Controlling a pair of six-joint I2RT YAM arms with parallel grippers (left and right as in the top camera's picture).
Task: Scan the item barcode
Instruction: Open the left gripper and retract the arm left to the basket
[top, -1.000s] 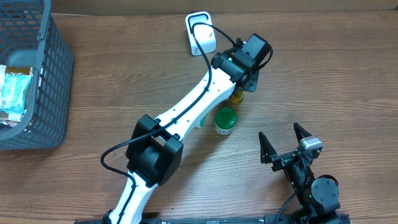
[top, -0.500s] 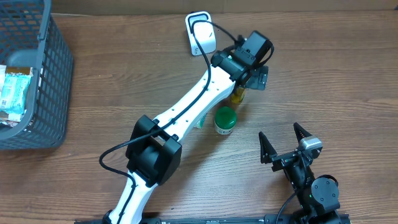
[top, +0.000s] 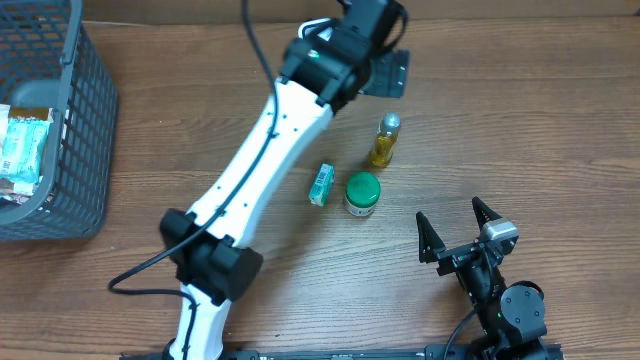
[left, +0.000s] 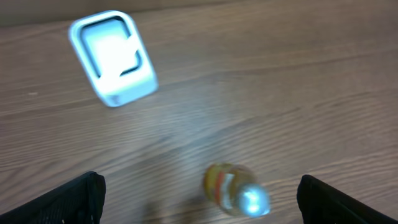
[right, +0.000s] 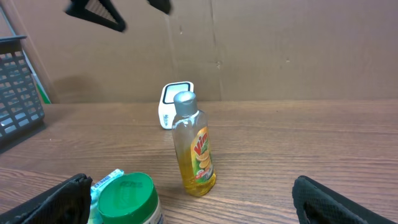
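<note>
Both my pincers gape wide and empty. The left pincer hangs above the upright yellow bottle, with the white scanner beyond. A green-lidded jar and small box stand beside the bottle; the right pincer is apart from them.

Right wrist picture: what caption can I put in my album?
Yellow bottle stands upright on the wooden table, green-lidded jar nearer, white scanner behind.

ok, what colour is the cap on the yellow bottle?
Silver-grey. The cap on the yellow bottle shows best in the right wrist view.
</note>
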